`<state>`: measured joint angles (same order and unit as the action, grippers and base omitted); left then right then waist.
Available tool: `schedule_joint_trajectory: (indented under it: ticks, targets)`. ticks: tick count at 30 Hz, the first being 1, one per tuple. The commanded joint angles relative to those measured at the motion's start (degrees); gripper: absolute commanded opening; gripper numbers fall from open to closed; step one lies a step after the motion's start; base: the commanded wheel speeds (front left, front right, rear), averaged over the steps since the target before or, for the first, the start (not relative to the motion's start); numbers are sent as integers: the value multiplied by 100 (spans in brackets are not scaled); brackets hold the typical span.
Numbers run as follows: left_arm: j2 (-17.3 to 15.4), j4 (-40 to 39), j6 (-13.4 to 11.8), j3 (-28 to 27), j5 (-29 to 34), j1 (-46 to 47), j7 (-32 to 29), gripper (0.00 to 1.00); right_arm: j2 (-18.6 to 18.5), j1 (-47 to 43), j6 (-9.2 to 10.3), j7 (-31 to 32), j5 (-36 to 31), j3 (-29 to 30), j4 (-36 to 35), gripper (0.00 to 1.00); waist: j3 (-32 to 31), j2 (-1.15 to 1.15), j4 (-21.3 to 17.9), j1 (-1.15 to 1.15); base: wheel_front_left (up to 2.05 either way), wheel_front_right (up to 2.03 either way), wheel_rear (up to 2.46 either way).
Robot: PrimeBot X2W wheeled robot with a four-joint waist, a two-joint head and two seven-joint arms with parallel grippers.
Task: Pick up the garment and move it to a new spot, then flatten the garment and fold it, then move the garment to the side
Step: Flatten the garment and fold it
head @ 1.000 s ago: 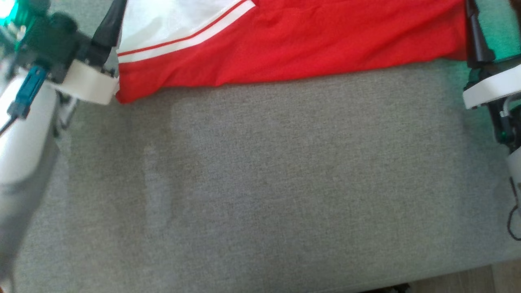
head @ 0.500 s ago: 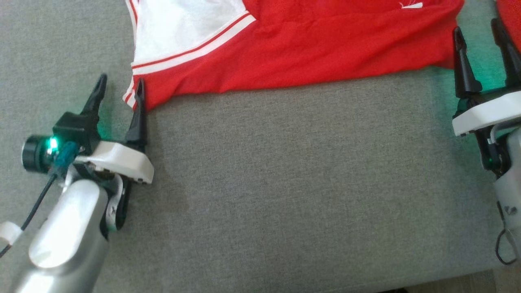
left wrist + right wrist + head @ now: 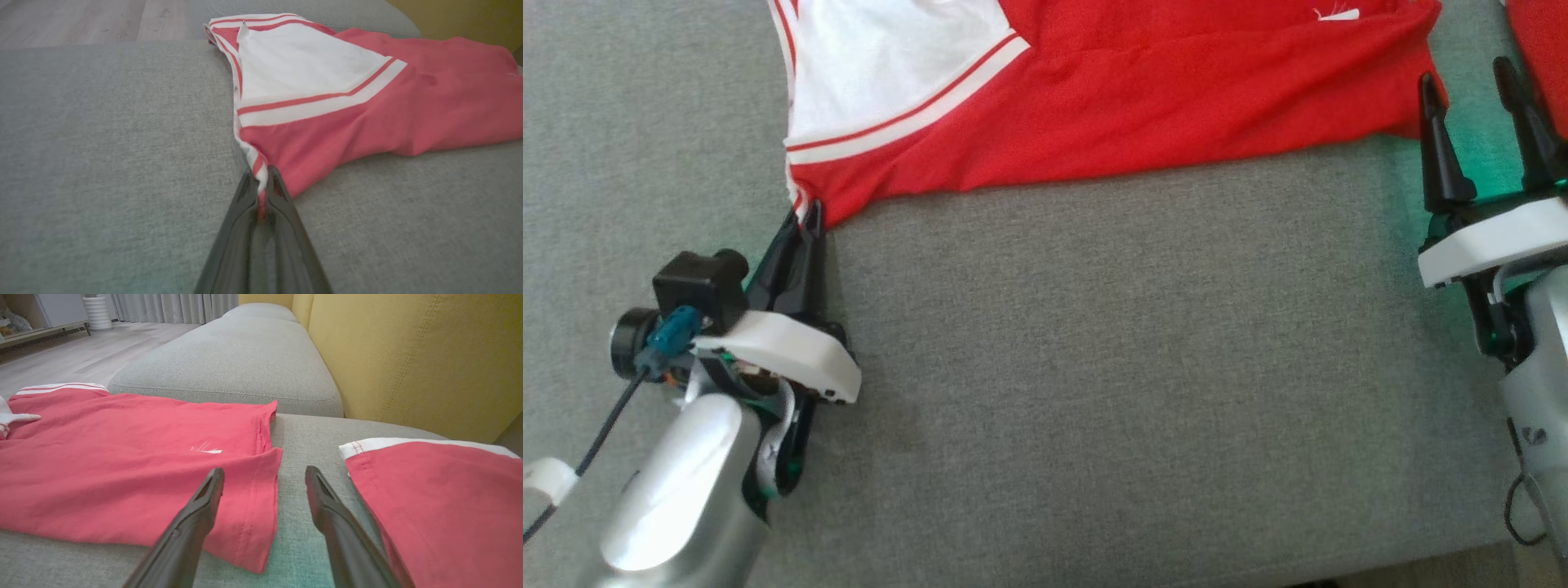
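**Handling.** The garment (image 3: pixel 1135 106) is judged to be light, soft jersey cloth with no stiffness. It drapes, creases and stretches under pull, and it is likely to drag on the woven cushion (image 3: pixel 1094 392) rather than slide. It is not fragile. Lifted by one corner it would hang and bunch, so take it by two corners of one edge and keep that edge taut.

**Grip points.** The near-left corner, where the striped trim ends, is taken. The left gripper (image 3: pixel 805 216) is clenched on it, and the left wrist view shows the trim pinched between the closed fingertips. The matching point is the near-right corner, a stitched hem. The right gripper (image 3: pixel 1462 73) is released, jaws wide apart, holding nothing. One finger stands at that corner, the other over bare cushion.

**Appearance.** The body is red. A white panel (image 3: pixel 882 65) at the left is bordered by white-and-red stripes, and a small white mark (image 3: pixel 1335 13) sits near the right end. The cloth lies mostly flat with shallow folds.

**Position.** The garment lies across the far part of the cushion, well apart from the near edge. A second red piece (image 3: pixel 1539 49) with white trim lies just beside its right end, with a strip of cushion between them. Whether it belongs to the garment cannot be told.
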<state>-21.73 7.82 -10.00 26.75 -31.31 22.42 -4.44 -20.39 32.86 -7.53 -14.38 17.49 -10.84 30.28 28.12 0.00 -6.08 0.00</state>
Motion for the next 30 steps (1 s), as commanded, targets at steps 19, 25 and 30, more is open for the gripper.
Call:
schedule_joint_trajectory:
  ticks: [19,25,30]
  targets:
    - [-93,-386,9,-261,-98,-168,493,0,-160,100,4,370,845,-319,1130,0,-102,0,542,0,0,0,0]
    - [-45,-487,-51,-200,-119,-464,612,0,-447,-106,4,447,1274,-572,1036,0,-337,0,592,0,0,0,0]
    - [-5,-647,-105,-131,-177,-982,794,0,-705,-554,4,410,1516,-667,774,0,-633,0,629,0,0,0,0]
